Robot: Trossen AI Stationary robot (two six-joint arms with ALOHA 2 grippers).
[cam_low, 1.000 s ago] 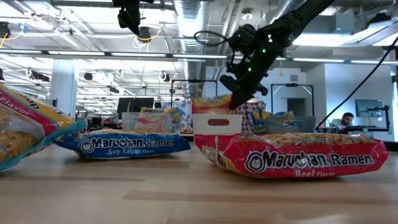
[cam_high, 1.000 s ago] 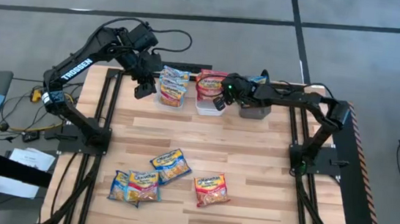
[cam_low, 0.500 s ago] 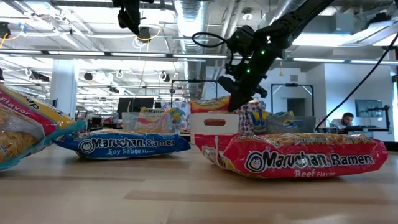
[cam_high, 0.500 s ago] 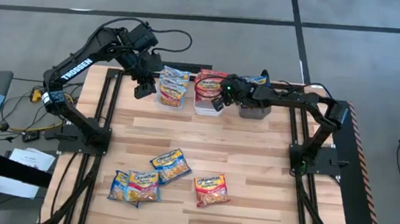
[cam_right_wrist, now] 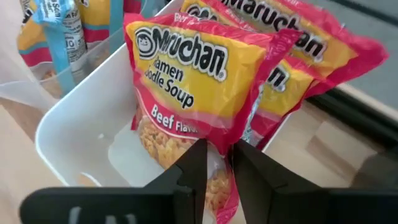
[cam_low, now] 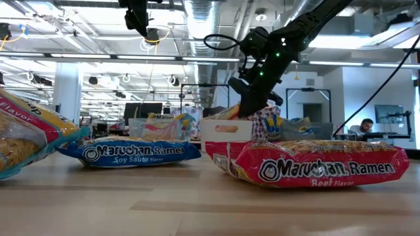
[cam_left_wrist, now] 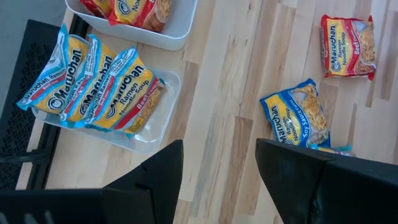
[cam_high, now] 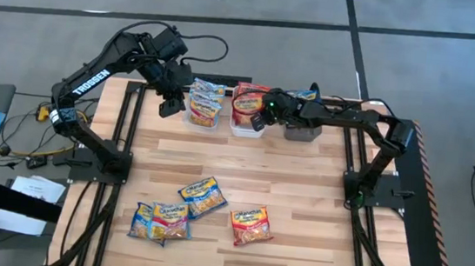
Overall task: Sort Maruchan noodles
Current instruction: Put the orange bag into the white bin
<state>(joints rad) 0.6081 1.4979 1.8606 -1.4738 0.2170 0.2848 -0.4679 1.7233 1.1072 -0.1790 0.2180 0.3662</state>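
My right gripper is opening around a red beef Maruchan packet inside the white bin. Other red packets stand in that bin behind it. My left gripper hangs open, high beside the clear bin, which holds several blue-edged packets. Blue-trimmed packets and one red beef packet lie flat on the near half of the table. The grey bin sits under the right arm, and a blue-edged packet shows at its far side. My right gripper's two fingers are parting around the red beef packet at the end below the "Beef Flavor" print. The fingers come slanting down from the table's right. The packet stands tilted in the white bin, leaning on the red packets behind it.
The three bins stand in a row at the table's far edge. The low view shows a red beef packet and a blue soy sauce packet close to the camera. Bare wood lies between the bins and the loose packets.
My right gripper has begun to open at the white bin, loosening its hold. The red beef packet, which stood above the bin's front wall a second ago, has sunk into the bin and mostly dropped behind that wall in the low view.
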